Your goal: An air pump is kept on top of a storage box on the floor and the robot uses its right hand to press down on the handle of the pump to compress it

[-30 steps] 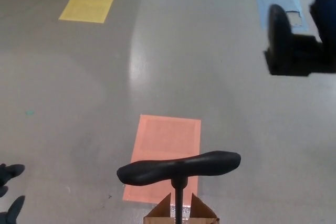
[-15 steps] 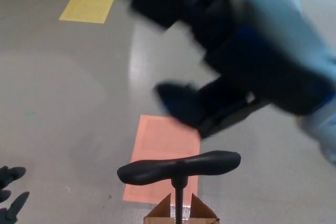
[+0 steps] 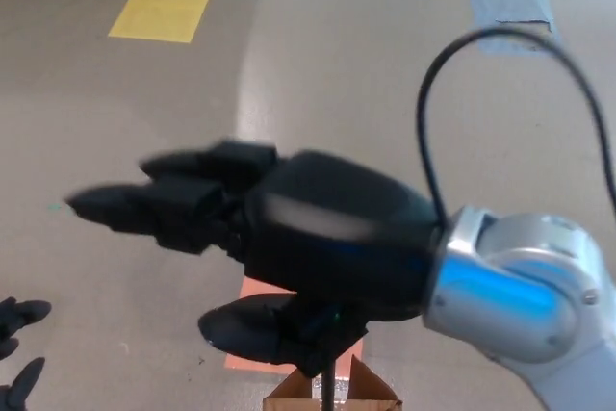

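The air pump's black handle [image 3: 243, 326] is wholly hidden, low in the head view; it lies under my right hand [image 3: 318, 238]. That hand hovers right over the handle, blurred, with its thick fingers [image 3: 154, 201] stretched out to the left and nothing held. I cannot tell whether the palm touches the handle. The pump's thin shaft [image 3: 330, 387] runs down into the brown storage box [image 3: 289, 399] at the bottom edge. Only the spread fingertips of my left hand [image 3: 17, 358] show at the lower left, away from the pump.
An orange rectangle [image 3: 252, 358] on the grey floor lies just behind the box. A yellow rectangle [image 3: 164, 7] sits at the far left and a pale blue one [image 3: 510, 7] at the far right. A black cable [image 3: 452, 74] loops above my right wrist.
My right arm has swept down from the upper right and its hand now covers the pump handle. The handle, box and left hand stay where they were.
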Available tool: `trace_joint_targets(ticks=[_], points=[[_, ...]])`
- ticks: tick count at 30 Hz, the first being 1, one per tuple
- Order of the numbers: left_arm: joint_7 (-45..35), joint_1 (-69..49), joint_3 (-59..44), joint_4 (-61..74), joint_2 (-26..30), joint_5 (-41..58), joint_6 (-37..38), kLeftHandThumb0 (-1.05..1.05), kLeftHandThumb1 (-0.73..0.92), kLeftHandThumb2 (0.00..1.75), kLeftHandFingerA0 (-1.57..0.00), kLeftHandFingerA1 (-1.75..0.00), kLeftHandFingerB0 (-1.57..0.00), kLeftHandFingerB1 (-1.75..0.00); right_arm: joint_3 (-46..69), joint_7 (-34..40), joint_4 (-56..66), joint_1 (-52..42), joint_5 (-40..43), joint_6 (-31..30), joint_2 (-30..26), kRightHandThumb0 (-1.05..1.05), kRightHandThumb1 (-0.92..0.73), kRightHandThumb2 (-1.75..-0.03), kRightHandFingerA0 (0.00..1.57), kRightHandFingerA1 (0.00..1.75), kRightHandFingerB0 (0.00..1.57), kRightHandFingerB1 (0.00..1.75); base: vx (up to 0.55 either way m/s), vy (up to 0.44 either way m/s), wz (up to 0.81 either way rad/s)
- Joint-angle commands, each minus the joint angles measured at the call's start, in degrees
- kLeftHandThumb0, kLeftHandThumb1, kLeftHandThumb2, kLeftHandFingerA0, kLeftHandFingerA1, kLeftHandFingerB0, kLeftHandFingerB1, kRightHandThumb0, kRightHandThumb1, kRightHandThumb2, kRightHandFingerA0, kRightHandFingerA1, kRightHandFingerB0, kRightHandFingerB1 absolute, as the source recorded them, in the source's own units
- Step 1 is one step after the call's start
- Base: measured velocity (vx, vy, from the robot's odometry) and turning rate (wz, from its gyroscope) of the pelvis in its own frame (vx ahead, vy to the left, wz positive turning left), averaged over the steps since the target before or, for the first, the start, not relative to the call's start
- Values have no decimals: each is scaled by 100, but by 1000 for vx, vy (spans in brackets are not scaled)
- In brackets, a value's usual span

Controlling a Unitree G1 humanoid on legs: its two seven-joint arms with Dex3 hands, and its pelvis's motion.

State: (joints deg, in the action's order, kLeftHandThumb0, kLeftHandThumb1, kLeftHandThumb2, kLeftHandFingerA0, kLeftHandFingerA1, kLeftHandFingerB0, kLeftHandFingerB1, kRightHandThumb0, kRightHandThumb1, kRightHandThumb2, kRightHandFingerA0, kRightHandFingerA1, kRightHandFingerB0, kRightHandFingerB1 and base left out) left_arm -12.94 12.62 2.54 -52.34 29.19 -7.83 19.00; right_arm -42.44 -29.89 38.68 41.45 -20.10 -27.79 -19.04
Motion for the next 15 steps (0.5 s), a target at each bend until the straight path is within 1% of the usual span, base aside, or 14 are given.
trace_joint_targets(ticks=[1,4,5,6,9,11,15], points=[[-385,-119,-155,237,102,206,-28,-33,63,115,0,-48,0,-47,-286,-240,-646,-269,-464,-390,-36,-92,-92,-126,0,14,0,14,0,0,0],[-377,-40,-119,171,147,56,-7,-33,61,114,0,-48,0,-47,-308,-106,-1048,-487,-565,-274,4,-87,-88,-124,0,17,0,18,0,0,0],[-363,-22,-103,167,169,12,-7,-71,75,104,-8,-44,-1,-38,-285,-49,-1115,-578,-586,-219,21,-86,-87,-123,0,18,0,19,0,0,0],[-240,-15,-70,147,180,-81,70,-33,62,115,0,-48,0,-47,-266,0,-1165,-695,-618,-158,19,-88,-88,-124,0,16,0,17,0,0,0],[-127,12,-58,126,178,-144,200,-33,63,116,0,-48,0,-47,-202,32,-1271,-844,-699,-20,16,-90,-89,-124,0,16,0,17,0,0,0],[-191,21,-85,153,187,-100,211,-33,63,116,0,-48,0,-47,-123,44,-1327,-934,-699,72,14,-89,-88,-122,0,17,0,18,0,0,0],[-134,72,-77,128,180,-142,185,-32,63,115,0,-47,0,-47,7,139,-1385,-1358,-712,154,-17,-90,-89,-124,0,16,0,17,0,0,0]])
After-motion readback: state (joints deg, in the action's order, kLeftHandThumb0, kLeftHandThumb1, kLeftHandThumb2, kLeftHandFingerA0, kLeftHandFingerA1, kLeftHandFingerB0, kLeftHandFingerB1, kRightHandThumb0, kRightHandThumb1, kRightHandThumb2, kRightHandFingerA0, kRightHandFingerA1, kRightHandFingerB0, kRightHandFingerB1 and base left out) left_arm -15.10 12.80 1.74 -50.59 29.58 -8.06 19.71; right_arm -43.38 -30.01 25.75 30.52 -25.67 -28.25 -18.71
